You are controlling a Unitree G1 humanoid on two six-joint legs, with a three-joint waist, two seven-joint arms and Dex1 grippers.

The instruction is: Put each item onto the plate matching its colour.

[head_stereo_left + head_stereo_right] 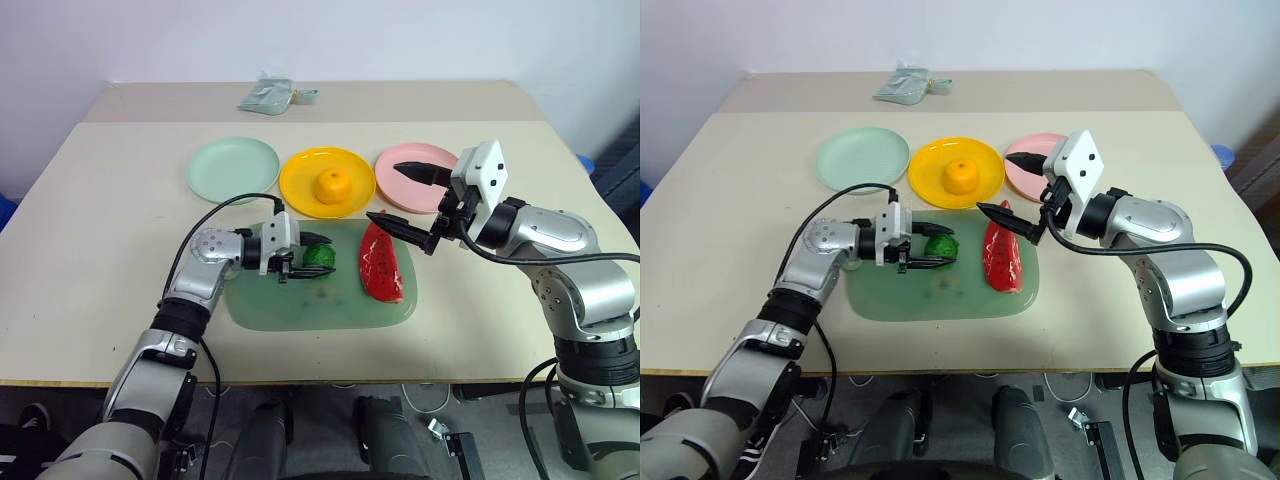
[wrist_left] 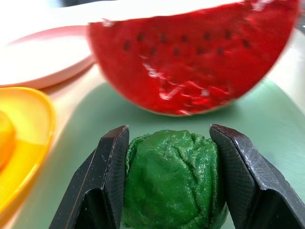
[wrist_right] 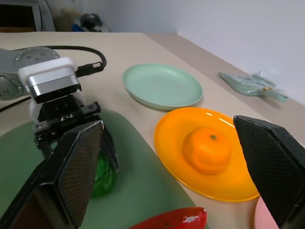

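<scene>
The tabletop (image 1: 100, 220) is pale beige. At the far side sit a mint green plate (image 1: 233, 168), a bright yellow plate (image 1: 300, 190) carrying an orange fruit (image 1: 332, 185), and a light pink plate (image 1: 395, 185). The near cutting mat (image 1: 300, 305) is translucent green, under a bumpy dark-green ball (image 2: 171, 183) and a glossy red watermelon wedge (image 1: 383, 265) dotted with black seeds.

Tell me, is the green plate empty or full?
Empty. The green plate has nothing on it; the green ball sits on the mat.
</scene>
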